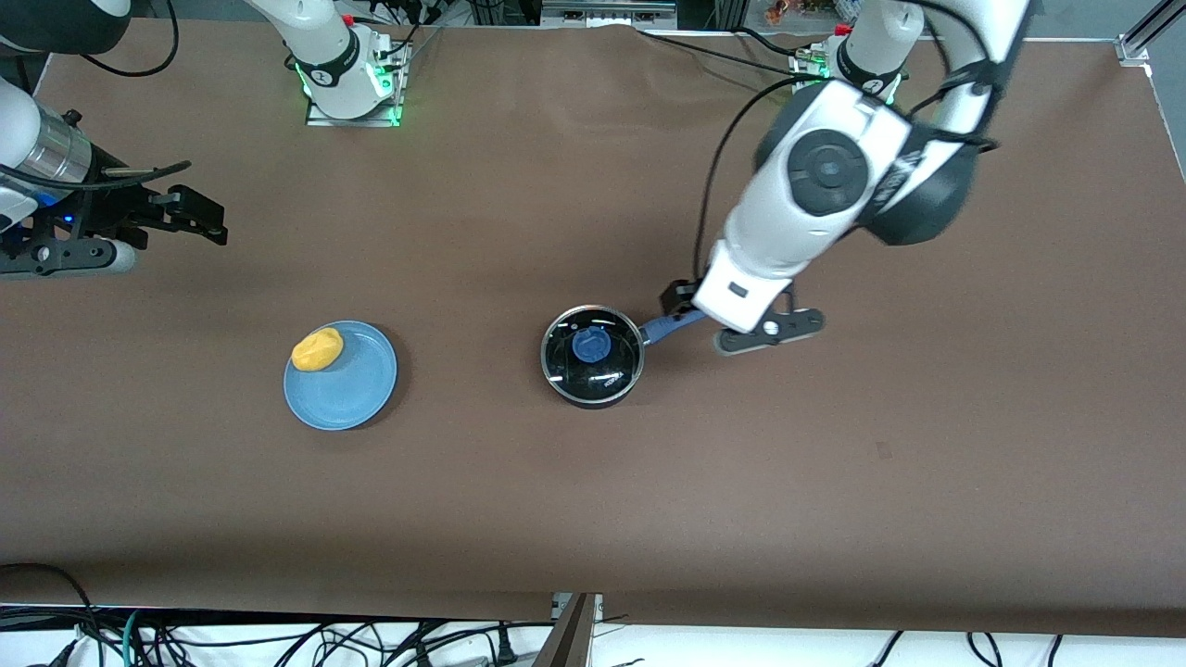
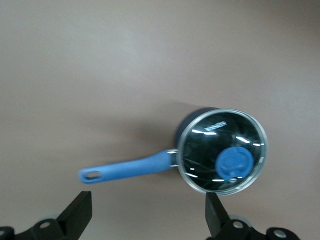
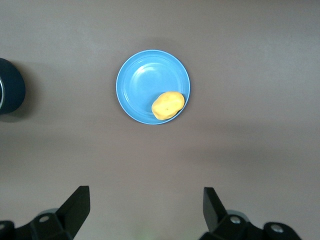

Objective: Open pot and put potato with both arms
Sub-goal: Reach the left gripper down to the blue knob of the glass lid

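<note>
the pot [image 1: 591, 357] stands mid-surface, lid [image 2: 223, 151] on. the left claw [image 1: 690, 310] hangs over its handle [image 2: 127, 169], fingers apart, probably to lift the lid off. the potato [image 1: 318, 349] lies on the plate [image 1: 357, 394]; the right claw [image 1: 190, 215] waits, fingers apart.

1. The pot [image 1: 593, 357] has a glossy glass lid [image 2: 222, 150] (streaked with glints), a shiny metal rim and a smooth blue knob [image 2: 233, 162].
2. Beside the pot, the plate [image 1: 341, 375] looks smooth and faintly glossy.
3. The surface [image 1: 593, 500] is matt brown.

front high, facing robots | wrists look down | pot [image 1: 592, 356] shared
</note>
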`<act>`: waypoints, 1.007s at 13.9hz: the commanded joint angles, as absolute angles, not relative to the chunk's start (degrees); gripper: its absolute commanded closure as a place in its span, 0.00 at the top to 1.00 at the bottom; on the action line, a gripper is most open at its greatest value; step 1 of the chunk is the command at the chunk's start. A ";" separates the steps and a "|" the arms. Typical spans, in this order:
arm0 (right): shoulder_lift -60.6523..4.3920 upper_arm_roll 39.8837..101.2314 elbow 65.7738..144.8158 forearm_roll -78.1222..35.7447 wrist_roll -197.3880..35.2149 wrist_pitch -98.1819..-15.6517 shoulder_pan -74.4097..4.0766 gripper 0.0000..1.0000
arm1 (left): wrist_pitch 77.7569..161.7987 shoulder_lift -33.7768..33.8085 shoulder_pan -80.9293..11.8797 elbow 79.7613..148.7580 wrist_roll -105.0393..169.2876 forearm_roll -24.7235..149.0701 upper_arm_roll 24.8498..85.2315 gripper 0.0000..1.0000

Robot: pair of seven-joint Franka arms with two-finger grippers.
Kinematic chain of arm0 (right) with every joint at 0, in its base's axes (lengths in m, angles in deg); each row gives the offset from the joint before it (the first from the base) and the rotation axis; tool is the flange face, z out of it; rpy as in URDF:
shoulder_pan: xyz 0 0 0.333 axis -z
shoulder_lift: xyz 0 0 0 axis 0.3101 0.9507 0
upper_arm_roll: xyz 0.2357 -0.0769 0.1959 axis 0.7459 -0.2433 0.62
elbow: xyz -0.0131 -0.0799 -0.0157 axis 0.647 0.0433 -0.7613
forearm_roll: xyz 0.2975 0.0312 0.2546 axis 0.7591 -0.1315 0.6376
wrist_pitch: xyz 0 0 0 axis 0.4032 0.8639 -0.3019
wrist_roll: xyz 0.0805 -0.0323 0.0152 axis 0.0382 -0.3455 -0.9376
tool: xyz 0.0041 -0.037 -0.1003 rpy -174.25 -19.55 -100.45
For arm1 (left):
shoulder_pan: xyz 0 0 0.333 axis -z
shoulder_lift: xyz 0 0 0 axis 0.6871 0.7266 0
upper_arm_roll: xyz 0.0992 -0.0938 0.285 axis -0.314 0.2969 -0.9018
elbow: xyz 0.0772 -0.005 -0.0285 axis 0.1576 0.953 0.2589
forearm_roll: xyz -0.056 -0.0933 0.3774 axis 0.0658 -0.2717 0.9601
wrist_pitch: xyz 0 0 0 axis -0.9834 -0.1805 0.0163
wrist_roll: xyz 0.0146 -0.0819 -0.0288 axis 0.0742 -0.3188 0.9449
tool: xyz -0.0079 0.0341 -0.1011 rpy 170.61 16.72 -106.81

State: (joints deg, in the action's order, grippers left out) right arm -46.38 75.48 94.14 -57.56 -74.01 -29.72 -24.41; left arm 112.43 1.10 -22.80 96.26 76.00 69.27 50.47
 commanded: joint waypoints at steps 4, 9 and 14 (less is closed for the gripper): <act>-45.97 75.83 93.11 -56.72 -73.59 -29.54 -24.05 1.00 | 119.07 11.99 -13.80 87.87 90.07 75.64 48.67 1.00; -45.97 75.57 93.20 -56.80 -73.59 -29.54 -23.87 1.00 | 118.55 19.55 -5.80 78.99 93.61 77.05 42.36 1.00; -45.97 75.48 93.20 -56.89 -73.59 -29.80 -23.78 1.00 | 118.10 23.17 -2.18 77.39 95.28 77.14 39.97 1.00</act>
